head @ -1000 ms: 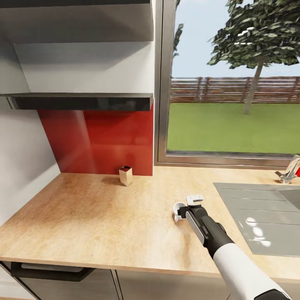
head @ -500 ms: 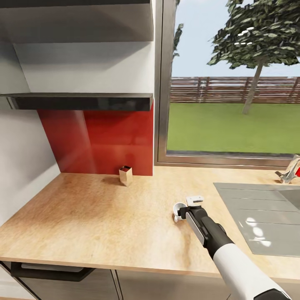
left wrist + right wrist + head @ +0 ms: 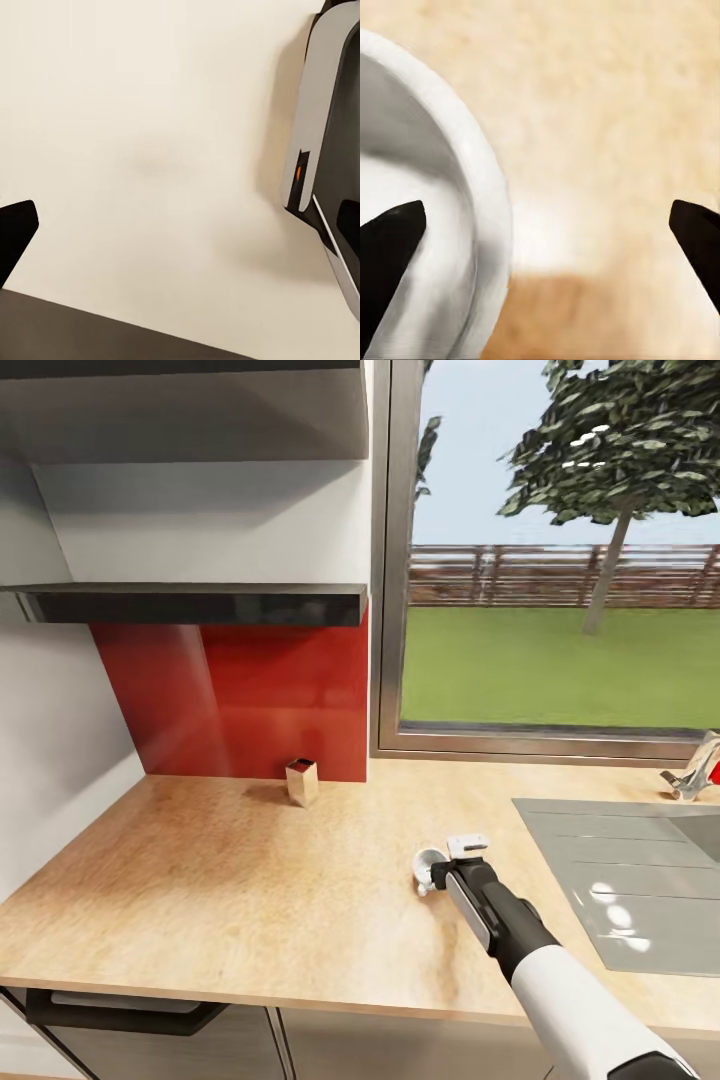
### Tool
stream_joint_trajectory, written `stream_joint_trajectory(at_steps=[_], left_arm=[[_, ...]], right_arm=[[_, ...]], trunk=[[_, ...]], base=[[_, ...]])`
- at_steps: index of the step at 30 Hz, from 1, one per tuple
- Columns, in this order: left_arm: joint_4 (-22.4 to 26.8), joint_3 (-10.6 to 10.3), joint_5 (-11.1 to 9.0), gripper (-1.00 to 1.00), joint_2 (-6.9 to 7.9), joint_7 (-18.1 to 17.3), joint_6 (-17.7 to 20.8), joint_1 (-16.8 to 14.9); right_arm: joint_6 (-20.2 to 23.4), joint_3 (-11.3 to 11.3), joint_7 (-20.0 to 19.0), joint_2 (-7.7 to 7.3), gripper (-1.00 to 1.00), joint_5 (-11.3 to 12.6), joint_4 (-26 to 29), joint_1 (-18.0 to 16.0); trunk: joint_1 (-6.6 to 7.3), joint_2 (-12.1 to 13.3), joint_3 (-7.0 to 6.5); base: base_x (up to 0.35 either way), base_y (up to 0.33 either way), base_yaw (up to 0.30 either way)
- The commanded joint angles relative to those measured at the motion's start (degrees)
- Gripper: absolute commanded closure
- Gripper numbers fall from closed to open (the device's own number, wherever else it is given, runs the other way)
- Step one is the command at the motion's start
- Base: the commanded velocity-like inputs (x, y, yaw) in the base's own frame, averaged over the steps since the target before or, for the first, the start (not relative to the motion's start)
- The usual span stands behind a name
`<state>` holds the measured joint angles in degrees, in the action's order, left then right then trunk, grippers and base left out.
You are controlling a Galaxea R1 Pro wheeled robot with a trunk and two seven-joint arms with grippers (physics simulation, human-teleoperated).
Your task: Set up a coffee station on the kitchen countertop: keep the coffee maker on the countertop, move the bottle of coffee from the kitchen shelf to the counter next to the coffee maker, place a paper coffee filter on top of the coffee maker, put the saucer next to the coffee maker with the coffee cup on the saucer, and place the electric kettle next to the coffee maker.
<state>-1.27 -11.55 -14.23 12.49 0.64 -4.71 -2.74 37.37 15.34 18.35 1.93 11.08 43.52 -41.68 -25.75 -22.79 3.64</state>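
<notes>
Cup step: the right claw (image 3: 437,872), spread wide, straddles the small white ceramic cup's (image 3: 428,859) rim on the wooden table (image 3: 230,880); closing comes next.

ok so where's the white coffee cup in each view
Head view: coffee cup on the wooden countertop, just left of the right gripper.
Right wrist view: cup rim beside one fingertip, jaws apart.
Left wrist view: no cup, a pale surface.
Shared landmark: the countertop.
</notes>
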Motion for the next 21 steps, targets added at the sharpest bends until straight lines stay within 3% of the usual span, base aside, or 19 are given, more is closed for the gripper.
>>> stream_joint_trajectory(at_steps=[1,21], left_arm=[[-0.14,-0.49,-0.45,-1.0,-0.01,0.07,-0.3,-0.07],[-0.06,-0.52,-0.45,-1.0,0.04,0.04,-0.3,-0.07]], right_arm=[[0.16,0.21,0.51,-0.04,1.0,0.6,-0.14,-0.06],[0.16,0.21,0.46,0.0,1.0,0.61,-0.13,-0.06]], trunk=[[-0.04,-0.13,0.13],[-0.04,-0.13,0.13]], base=[[0.0,0.0,0.0],[0.0,0.0,0.0]])
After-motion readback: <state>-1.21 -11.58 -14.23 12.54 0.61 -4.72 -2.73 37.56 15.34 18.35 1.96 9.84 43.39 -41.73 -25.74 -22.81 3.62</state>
